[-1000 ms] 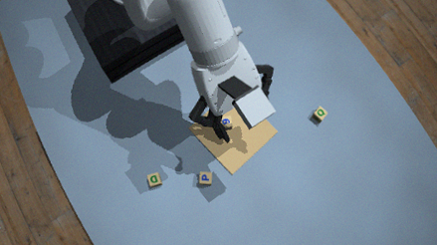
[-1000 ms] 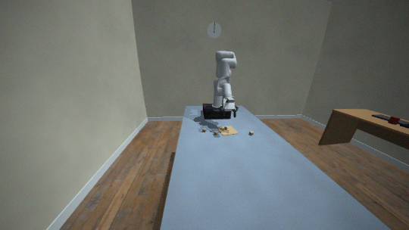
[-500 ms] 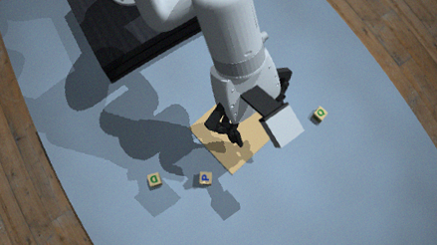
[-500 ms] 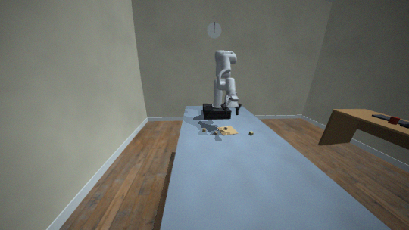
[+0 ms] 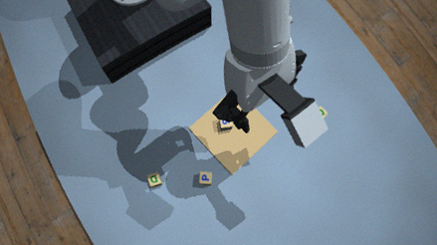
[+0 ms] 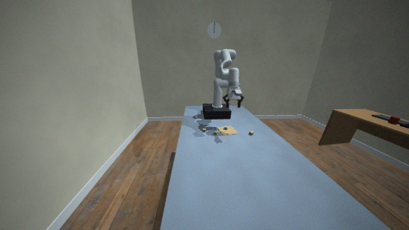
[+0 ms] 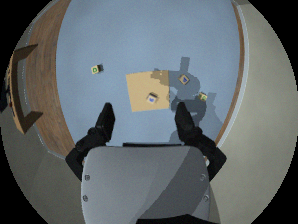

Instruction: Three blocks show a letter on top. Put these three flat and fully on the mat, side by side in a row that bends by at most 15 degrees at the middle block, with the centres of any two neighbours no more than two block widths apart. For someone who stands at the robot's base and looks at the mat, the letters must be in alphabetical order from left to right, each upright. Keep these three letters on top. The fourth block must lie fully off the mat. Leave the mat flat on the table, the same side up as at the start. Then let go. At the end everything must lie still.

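Our hand (image 5: 270,106) (image 6: 233,105) (image 7: 144,110) is open and empty, high over the worktop (image 5: 362,215) (image 6: 212,170) (image 7: 125,30), its 2 fingers wide apart. Beyond it lies the mat (image 5: 251,142) (image 6: 231,132) (image 7: 142,82), with 1 block, the mat block (image 5: 225,123) (image 6: 226,128) (image 7: 152,98), on its near half, blue mark up and turned askew to the edges. Off the mat's right side we see 2 more: the blue block and, farther out, the right green block. The left green block (image 5: 322,111) (image 6: 251,133) (image 7: 95,69) sits alone, well off the left side. We judge the next move turns on that: it lies forward and left of us, so fetching it means swinging left, then lowering. The row is unbuilt; we cannot surely read every letter.
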`<state>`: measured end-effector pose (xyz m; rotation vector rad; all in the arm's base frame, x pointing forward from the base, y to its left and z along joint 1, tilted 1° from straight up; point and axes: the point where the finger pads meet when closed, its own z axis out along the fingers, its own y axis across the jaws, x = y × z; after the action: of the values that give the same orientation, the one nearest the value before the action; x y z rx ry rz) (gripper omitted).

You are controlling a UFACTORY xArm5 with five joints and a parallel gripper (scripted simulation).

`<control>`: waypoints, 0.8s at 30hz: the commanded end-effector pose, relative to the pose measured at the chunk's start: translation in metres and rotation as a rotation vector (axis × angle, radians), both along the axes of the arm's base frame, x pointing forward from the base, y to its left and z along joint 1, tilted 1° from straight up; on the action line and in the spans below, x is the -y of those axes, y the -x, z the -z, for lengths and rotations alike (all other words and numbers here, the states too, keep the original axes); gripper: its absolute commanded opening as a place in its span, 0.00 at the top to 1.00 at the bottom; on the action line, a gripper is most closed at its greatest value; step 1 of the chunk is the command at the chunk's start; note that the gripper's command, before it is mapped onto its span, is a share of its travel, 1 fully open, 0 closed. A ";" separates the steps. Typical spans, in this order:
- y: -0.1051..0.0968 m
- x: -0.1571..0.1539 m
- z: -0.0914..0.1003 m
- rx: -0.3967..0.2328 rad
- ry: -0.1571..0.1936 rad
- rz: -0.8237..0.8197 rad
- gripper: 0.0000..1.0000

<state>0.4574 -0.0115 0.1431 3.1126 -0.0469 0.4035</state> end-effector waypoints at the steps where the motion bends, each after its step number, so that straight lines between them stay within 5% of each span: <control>1: 0.009 -0.004 -0.029 -0.083 -0.002 -0.009 0.00; 8: 0.031 -0.008 -0.069 -0.176 -0.002 -0.020 0.00; 11: 0.031 -0.008 -0.069 -0.176 -0.002 -0.020 0.00; 13: 0.051 -0.011 -0.098 -0.239 -0.003 -0.028 0.00; 24: 0.036 0.004 -0.107 -0.337 -0.032 0.258 0.00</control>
<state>0.4135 -0.0104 0.2481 3.1240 -0.2915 -0.0735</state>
